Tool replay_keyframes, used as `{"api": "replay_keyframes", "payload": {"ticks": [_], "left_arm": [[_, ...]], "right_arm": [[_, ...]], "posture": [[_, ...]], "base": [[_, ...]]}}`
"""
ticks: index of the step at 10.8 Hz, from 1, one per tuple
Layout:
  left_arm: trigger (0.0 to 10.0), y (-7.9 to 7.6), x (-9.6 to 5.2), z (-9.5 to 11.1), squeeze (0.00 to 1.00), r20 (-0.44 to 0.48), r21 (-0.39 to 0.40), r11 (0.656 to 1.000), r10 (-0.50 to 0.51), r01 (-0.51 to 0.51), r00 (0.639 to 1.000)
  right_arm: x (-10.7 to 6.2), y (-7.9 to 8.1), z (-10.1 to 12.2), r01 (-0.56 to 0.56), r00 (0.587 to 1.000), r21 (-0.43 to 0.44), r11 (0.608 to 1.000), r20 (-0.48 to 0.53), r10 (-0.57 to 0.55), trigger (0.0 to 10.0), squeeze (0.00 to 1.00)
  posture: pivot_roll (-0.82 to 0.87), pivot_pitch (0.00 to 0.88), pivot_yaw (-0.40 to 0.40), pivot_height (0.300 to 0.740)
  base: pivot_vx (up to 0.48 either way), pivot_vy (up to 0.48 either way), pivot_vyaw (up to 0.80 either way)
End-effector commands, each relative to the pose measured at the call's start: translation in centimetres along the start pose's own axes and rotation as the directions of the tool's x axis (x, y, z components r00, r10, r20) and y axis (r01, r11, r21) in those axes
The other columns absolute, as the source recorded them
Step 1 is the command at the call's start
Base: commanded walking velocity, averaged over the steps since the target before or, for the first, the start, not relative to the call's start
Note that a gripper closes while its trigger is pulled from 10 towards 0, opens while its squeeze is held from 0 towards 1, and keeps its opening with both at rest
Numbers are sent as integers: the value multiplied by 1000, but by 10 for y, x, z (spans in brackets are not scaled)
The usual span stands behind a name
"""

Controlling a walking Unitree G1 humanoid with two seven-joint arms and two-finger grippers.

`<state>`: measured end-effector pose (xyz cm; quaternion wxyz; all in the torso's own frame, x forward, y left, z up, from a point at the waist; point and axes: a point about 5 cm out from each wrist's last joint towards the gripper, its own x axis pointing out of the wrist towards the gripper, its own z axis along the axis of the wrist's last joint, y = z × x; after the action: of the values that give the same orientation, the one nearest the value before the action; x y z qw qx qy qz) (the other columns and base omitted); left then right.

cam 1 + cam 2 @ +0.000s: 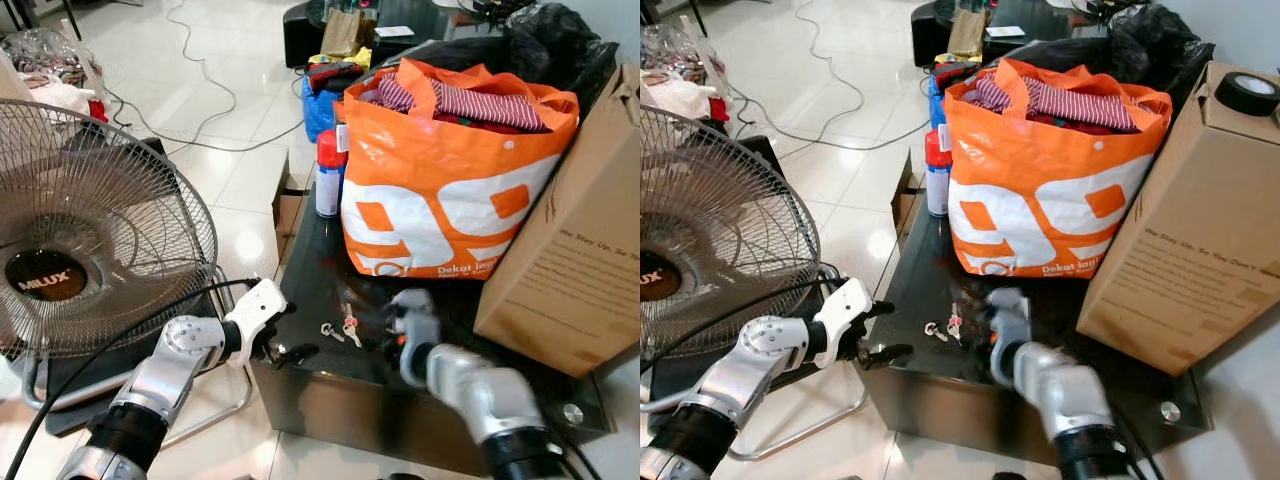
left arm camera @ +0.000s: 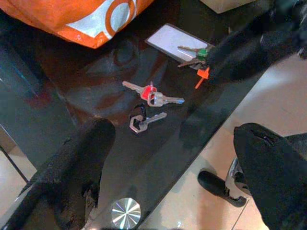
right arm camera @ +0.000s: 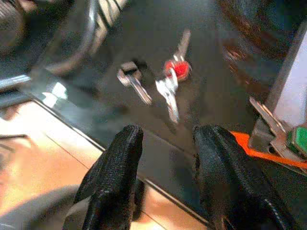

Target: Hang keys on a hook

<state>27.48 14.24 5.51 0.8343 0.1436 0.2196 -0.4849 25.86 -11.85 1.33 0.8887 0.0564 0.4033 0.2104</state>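
The keys lay loose on the black glass table, close to its front edge, a red-tagged pair just beside a smaller plain key. I saw my right gripper hovering above that edge with its fingers parted and nothing between them, the keys just beyond the tips. My left gripper hung at the table's front left corner, fingers spread, holding nothing. A second bunch with a green tag rested near a white card. Behind stood the orange bag and cardboard box; a fan crowded the left, leaving bare tiled floor beyond.
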Motion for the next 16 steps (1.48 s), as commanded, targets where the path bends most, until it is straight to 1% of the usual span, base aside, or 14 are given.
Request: {"api": "replay_keyframes", "payload": {"ticks": [1,3,5,6,7,8,9,11,13,14,16], "left_arm": [[10000,2,-1,1,0,-11,13,1000,0,1,1000],[10000,3,-1,1,0,-14,15,1000,-4,4,1000],[10000,3,-1,1,0,-17,15,1000,-7,7,1000],[10000,2,-1,0,0,-17,13,1000,-7,7,1000],[10000,2,-1,0,0,-17,13,1000,-7,7,1000],[10000,2,-1,0,0,-17,13,1000,-7,7,1000],[10000,2,-1,0,0,-16,12,1000,-6,7,1000],[10000,2,-1,0,0,-16,11,1000,-6,6,1000],[10000,2,0,1,0,-14,12,1000,-5,6,1000],[10000,2,0,1,0,-13,12,1000,-7,7,1000],[10000,2,2,2,0,-12,14,1000,-11,11,1000]], "right_arm": [[5,3,5,14,1000,-52,999,17,-13,10000,0],[15,7,5,53,998,-100,994,22,-51,10000,0],[21,4,0,63,998,-101,993,3,-64,10000,0],[23,0,-13,50,997,-97,994,-45,-55,10000,0],[25,-3,-20,70,995,-114,991,-68,-78,10000,0],[25,-7,-25,96,991,-109,989,-82,-105,10000,0],[24,-16,-29,136,984,-101,986,-99,-146,10000,0],[20,-26,-30,140,983,-96,986,-103,-149,10000,0],[5,-48,-33,138,985,-94,986,-93,-147,10000,0],[-1,-55,-35,131,986,-95,987,-88,-140,10000,0],[-12,-62,-42,96,989,-132,987,-99,-109,10000,0]], "posture": [[-206,0,29,740],[-205,0,30,740],[-203,0,30,740],[-203,0,30,740],[-203,0,30,740],[-203,0,30,740],[-204,0,28,740],[-205,0,29,740],[-208,0,31,740],[-208,0,31,740],[-215,0,39,740]], "base": [[0,0,0],[0,0,0],[0,0,0],[0,0,0],[0,0,0],[0,0,0],[0,0,0],[0,0,0],[0,0,0],[0,0,0],[0,0,0]]}}
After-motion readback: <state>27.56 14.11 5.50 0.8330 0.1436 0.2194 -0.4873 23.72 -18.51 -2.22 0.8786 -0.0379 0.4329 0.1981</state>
